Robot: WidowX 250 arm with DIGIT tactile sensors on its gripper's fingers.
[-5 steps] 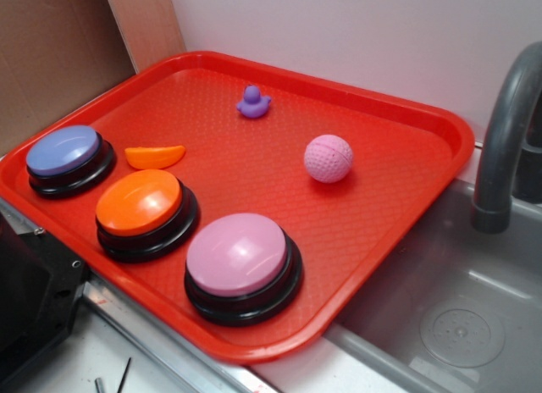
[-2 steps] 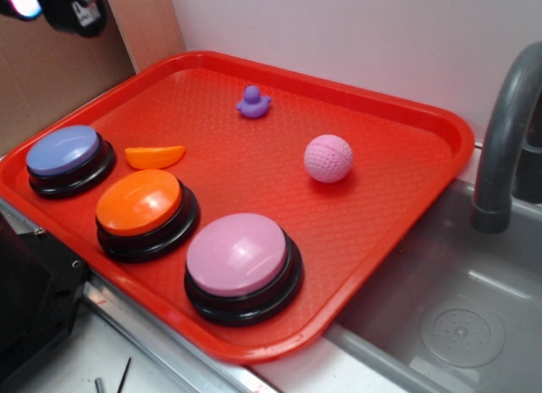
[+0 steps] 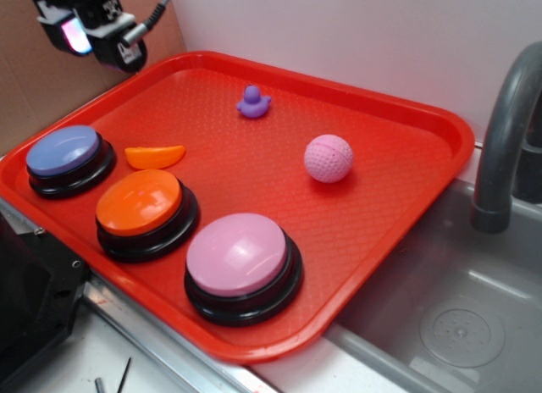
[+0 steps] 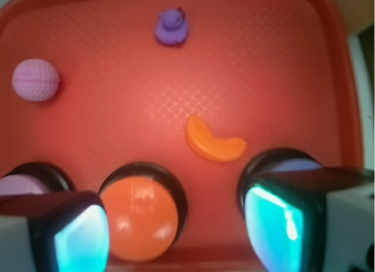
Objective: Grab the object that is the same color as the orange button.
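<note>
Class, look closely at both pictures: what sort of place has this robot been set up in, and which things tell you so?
Probably a toy kitchen used as a robot test bench: a grey sink basin with a curved faucet sits beside a red tray, and plain cardboard backs the scene.

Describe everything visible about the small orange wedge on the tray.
The orange wedge is a small, smooth, glossy crescent that looks like plastic, shaped like an orange slice. It lies flat on the red tray, between the blue-purple button and the orange button, close to both but apparently touching neither. Nothing grips it: the gripper hangs well above the tray's far left corner, and its jaws look open in the wrist view.
</note>
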